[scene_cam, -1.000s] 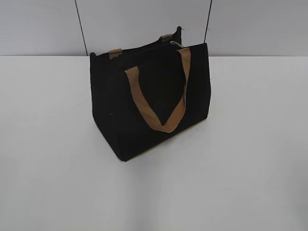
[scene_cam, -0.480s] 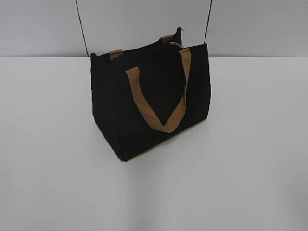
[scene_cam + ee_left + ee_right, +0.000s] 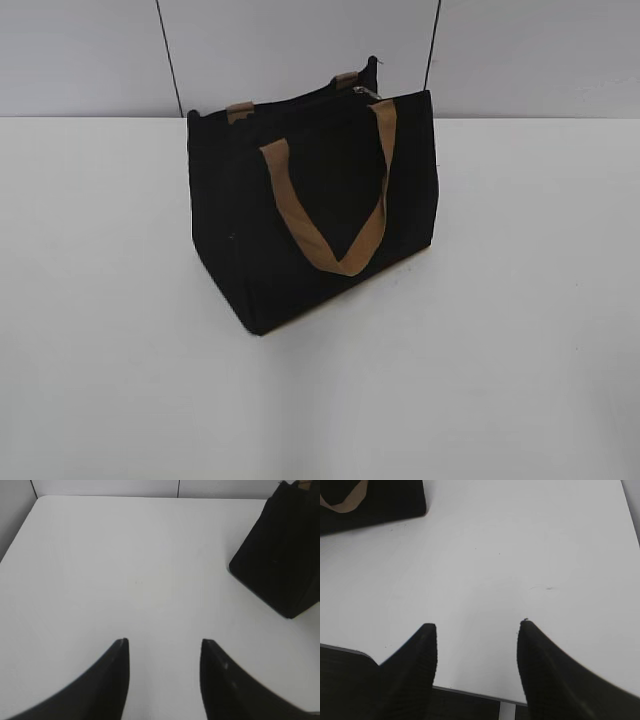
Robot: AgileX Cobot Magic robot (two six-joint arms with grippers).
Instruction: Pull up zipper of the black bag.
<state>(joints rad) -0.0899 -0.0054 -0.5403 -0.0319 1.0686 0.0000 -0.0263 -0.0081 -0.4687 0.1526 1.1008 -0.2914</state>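
Observation:
The black bag (image 3: 310, 210) stands upright on the white table, a little behind the middle, with a tan strap handle (image 3: 335, 215) hanging down its front. The silver zipper pull (image 3: 366, 93) shows as a small glint at the top right of the bag's track. The bag's corner also shows in the left wrist view (image 3: 282, 560) and in the right wrist view (image 3: 370, 502). My left gripper (image 3: 164, 642) is open and empty over bare table, left of the bag. My right gripper (image 3: 477, 626) is open and empty near the table's front edge. Neither gripper shows in the exterior view.
The white table (image 3: 520, 330) runs to a grey panelled wall (image 3: 300, 50) behind the bag. Its front edge (image 3: 470, 692) lies just under my right gripper. The table's far left corner shows in the left wrist view (image 3: 40, 500).

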